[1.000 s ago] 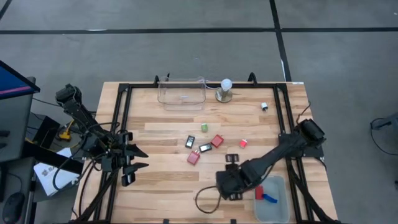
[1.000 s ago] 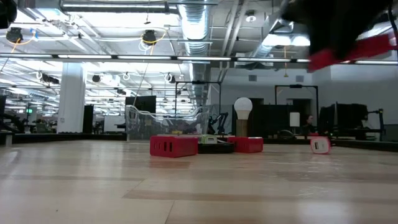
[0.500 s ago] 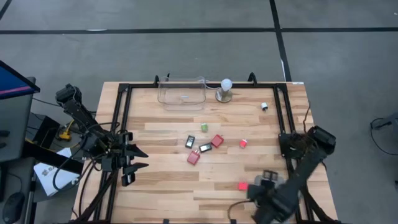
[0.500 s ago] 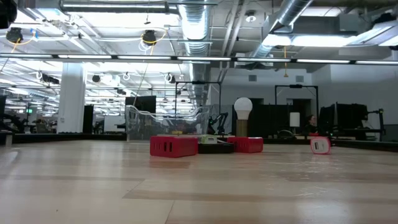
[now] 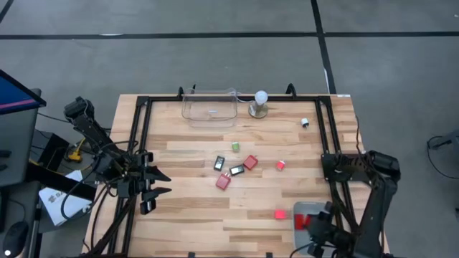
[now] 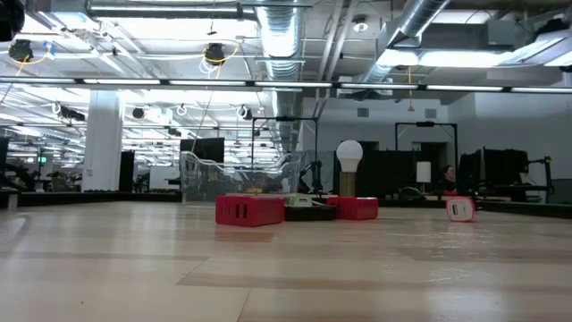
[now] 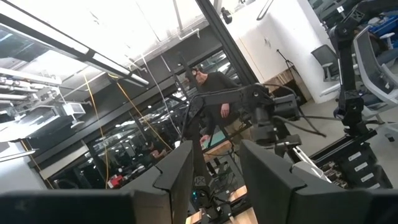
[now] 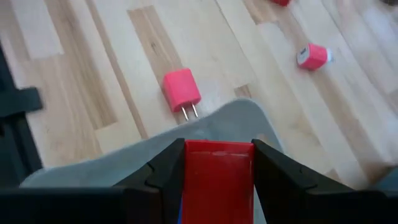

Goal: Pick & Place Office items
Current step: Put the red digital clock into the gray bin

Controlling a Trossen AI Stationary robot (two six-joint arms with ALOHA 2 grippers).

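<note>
The right tool point(image 8: 214, 177) grips a red block point(image 8: 217, 171) over the grey tray point(image 8: 230, 121); just beyond the tray, a pink plug point(image 8: 181, 90) points its prongs at the tray.

The left tool point(image 5: 154, 183) is partly open.

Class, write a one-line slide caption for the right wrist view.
Right gripper grips a red block over the grey bin; a pink plug lies beside it.

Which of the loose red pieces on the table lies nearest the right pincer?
The pink-red plug block lying alone beside the grey bin, close to the right pincer; the other red pieces cluster mid-table.
</note>
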